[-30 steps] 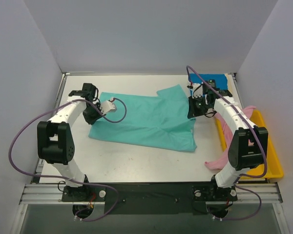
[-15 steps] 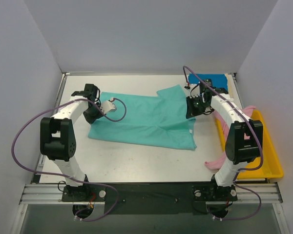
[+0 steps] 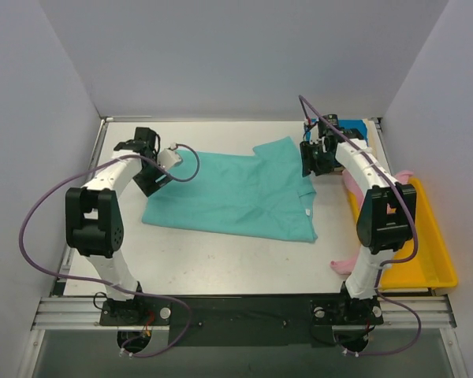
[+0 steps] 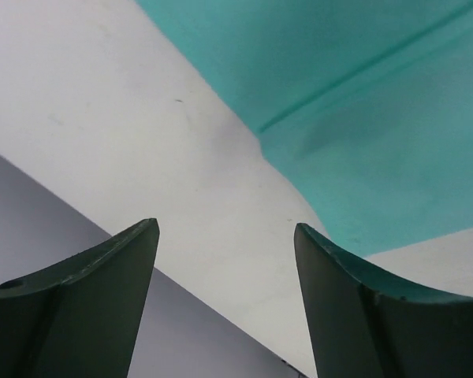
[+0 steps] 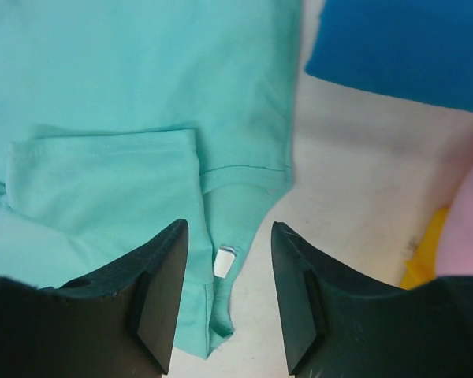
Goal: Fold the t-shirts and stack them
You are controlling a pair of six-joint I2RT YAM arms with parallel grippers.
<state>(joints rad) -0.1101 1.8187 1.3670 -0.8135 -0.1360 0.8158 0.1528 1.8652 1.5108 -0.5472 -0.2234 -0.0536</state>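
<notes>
Shows teal shirt (image 3: 236,197) flat on worktop (image 3: 221,264), left tool (image 4: 225,232) released at its 9 o'clock edge, right tool (image 5: 229,228) released at 2 o'clock.

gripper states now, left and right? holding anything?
Left gripper: open, empty, over the table beside the teal t-shirt.
Right gripper: open, empty, over the teal t-shirt's edge.

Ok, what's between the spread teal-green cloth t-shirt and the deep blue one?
Only a strip of bare white table, plain in the right wrist view; the teal-green cloth t-shirt and deep blue cloth t-shirt lie apart.
</notes>
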